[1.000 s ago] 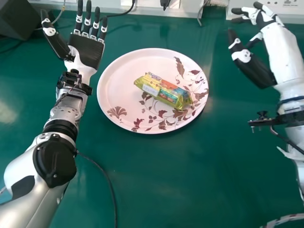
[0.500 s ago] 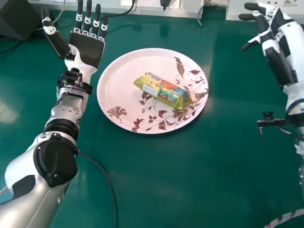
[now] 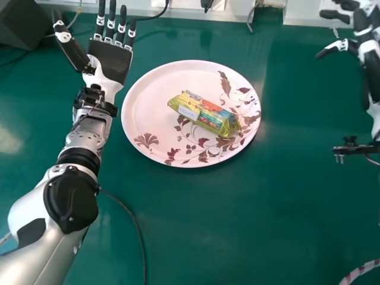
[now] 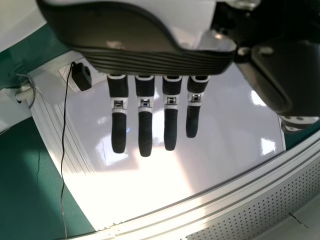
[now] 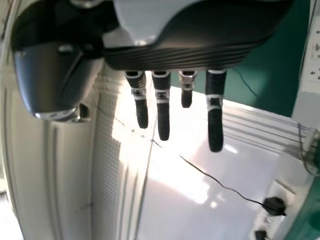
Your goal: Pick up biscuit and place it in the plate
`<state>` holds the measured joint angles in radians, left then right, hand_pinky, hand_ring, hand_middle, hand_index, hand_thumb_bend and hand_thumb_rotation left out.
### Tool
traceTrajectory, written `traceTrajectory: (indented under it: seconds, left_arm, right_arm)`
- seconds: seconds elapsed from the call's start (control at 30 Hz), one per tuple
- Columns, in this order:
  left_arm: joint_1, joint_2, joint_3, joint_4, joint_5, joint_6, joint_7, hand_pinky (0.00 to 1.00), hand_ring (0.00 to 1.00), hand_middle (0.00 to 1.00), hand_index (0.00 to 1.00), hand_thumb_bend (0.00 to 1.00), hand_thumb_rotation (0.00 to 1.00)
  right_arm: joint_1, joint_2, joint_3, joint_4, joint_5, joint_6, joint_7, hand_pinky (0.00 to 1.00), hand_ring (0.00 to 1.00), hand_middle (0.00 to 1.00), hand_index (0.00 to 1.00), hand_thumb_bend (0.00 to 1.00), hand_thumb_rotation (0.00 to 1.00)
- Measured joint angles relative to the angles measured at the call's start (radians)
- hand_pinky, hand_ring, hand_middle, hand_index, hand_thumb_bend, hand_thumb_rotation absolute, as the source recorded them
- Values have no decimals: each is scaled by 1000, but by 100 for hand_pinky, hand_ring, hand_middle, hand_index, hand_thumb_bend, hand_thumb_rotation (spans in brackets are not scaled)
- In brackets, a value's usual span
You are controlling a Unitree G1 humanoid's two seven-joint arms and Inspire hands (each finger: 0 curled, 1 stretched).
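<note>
The oblong, green-and-yellow wrapped biscuit packet (image 3: 205, 114) lies on the round, pale floral plate (image 3: 151, 110). The black-and-white left hand (image 3: 111, 62) and matching right hand (image 3: 372, 71), far right, are released; a rightward sweep by the nearby left one could jolt the plate.

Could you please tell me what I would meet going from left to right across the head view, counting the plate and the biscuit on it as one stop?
Dark box → left hand → plate with the biscuit on it → right hand.
</note>
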<state>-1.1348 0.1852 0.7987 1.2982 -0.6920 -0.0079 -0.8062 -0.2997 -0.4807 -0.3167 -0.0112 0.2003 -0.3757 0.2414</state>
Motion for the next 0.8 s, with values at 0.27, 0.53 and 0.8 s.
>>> traceTrajectory:
  seconds: [0.27, 0.53, 0.8]
  left_arm:
    - [-4, -2, 0, 0, 0, 0, 3, 58, 66, 77, 86, 90, 46]
    - [-8, -3, 0, 0, 1, 0, 3, 59, 66, 79, 87, 93, 49]
    - [-10, -3, 0, 0, 1, 1, 3, 56, 63, 78, 87, 95, 48]
  right_arm:
    - [-1, 23, -45, 37, 181, 1, 95, 41, 54, 78, 90, 58, 47]
    - [-24, 45, -79, 83, 349, 43, 207, 41, 54, 77, 89, 59, 46]
    - [-46, 56, -122, 137, 432, 82, 266, 41, 54, 77, 89, 59, 47]
